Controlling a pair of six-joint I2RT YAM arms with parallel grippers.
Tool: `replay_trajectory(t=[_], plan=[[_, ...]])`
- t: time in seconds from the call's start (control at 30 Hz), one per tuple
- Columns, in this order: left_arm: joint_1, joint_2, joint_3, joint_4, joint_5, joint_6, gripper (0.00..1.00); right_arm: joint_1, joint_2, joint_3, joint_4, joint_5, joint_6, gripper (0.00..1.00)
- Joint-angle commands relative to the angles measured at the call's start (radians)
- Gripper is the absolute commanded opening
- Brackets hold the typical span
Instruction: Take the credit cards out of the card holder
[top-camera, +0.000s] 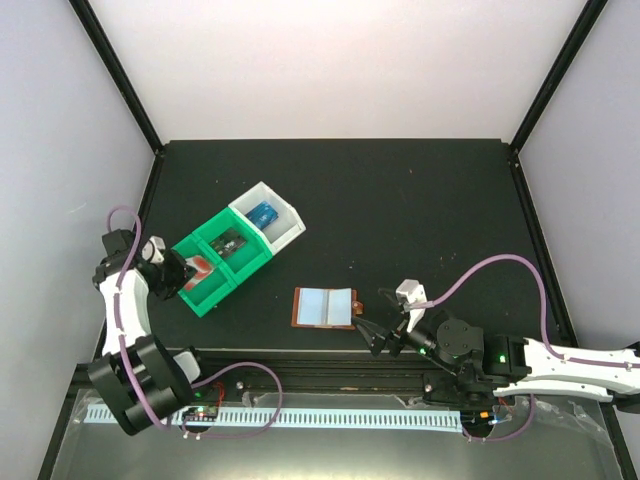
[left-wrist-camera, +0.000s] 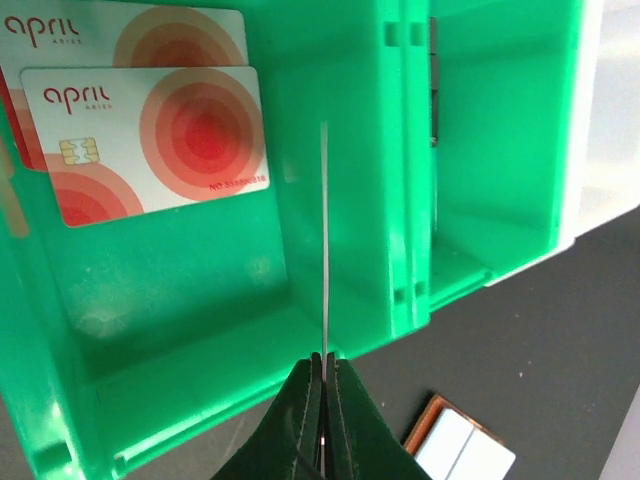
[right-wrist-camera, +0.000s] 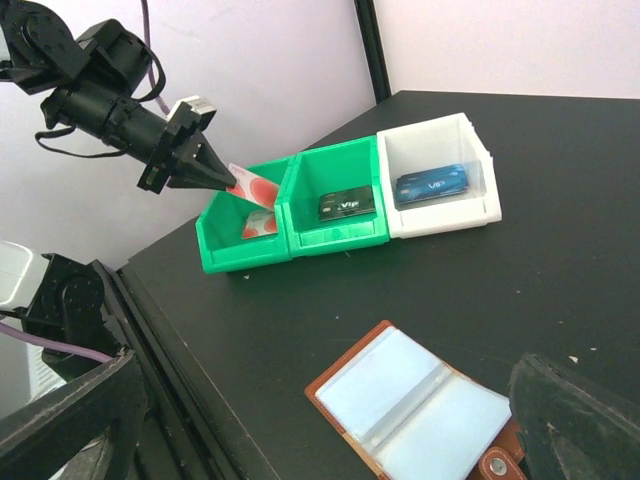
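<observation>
**Item 1, card holder** (top-camera: 325, 307): brown bifold, laid open flat on the black table (top-camera: 420, 210), pale clear pockets facing up.

**Item 2, right gripper** (top-camera: 372, 335): jaws spread wide, nothing held. The card holder is found just beside it at 10 o'clock in the top view, not touched.

**Item 3, left gripper** (top-camera: 192, 268): jaws pressed together on a red card (right-wrist-camera: 250, 185), which is seen edge-on in the left wrist view and held over the end green compartment of the bin tray (top-camera: 215, 290). The card holder is placed well apart at 4 o'clock.

**Item 4, tray contents:**
- White cards with red rings (left-wrist-camera: 150, 140) are seen in the end green compartment.
- A dark card (right-wrist-camera: 347, 204) is in the middle green compartment.
- A blue card (right-wrist-camera: 432, 183) is in the white compartment.

The tray is sited at 10 o'clock from the holder.
</observation>
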Motion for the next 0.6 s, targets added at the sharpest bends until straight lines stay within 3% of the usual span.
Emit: replay_trajectory(t=[0.0,0.57], plan=[[0.009,0.074,0.03,0.061,-0.034,0.022,0.02,0.004,-0.003,0.022,-0.003,0.045,-0.03,1.0],[0.009,0.233,0.058,0.132,-0.116,0.032,0.02,0.001,0.057,0.048,0.03,0.078,-0.064,1.0]])
